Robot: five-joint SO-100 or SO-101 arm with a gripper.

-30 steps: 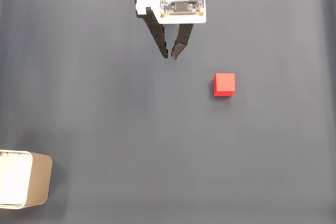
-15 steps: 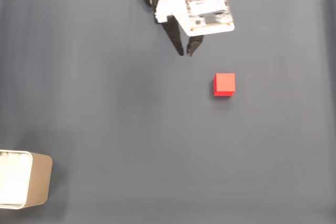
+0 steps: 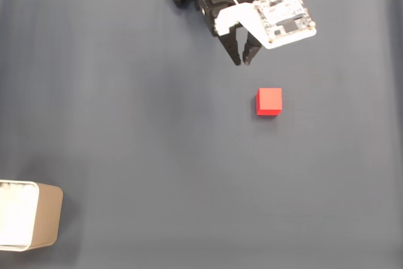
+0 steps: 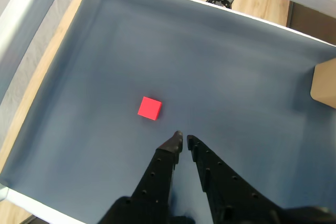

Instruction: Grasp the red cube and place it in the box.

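In the fixed view there is one red cube (image 3: 269, 101) lying on the dark grey mat (image 3: 157, 143) right of centre, and one box (image 3: 28, 215) at the lower left edge, well apart from it. The gripper (image 3: 242, 62) hangs near the top, fingertips nearly together, just up-left of the cube and empty. In the wrist view, one red cube (image 4: 149, 108) sits just beyond and left of the gripper (image 4: 183, 139), jaws a narrow slit apart; the box (image 4: 324, 82) shows at the right edge
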